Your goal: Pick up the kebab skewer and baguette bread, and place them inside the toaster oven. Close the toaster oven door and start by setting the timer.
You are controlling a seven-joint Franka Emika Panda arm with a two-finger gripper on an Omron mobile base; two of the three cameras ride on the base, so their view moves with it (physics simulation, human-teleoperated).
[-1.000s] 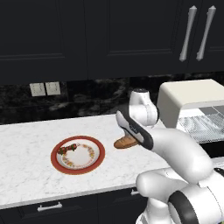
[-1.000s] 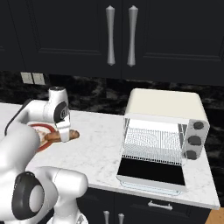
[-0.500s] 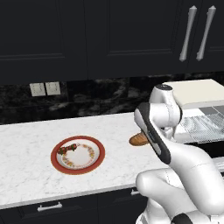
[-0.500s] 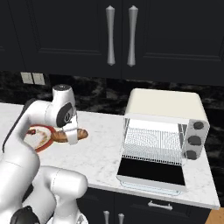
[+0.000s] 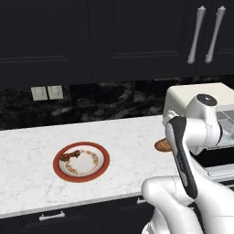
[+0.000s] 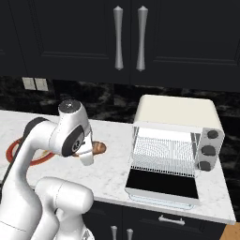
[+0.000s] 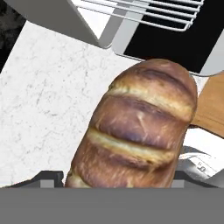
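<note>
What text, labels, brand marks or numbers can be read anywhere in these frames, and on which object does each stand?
No readable text in any view.
Toaster oven: its knobs carry no legible markings.
Plate: a decorative rim pattern, no lettering.
Wall outlets: blank.
Baguette bread: scored crust, no label.
Hand view, lower right: a small dark mark on a pale surface, too small and blurred to read.

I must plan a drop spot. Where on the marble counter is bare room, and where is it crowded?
Bare marble counter lies left of the red-rimmed plate, and more lies between that plate and the toaster oven. It is crowded at the oven's front: the open toaster oven door lies flat there, and the gripper carries the baguette bread beside it.
</note>
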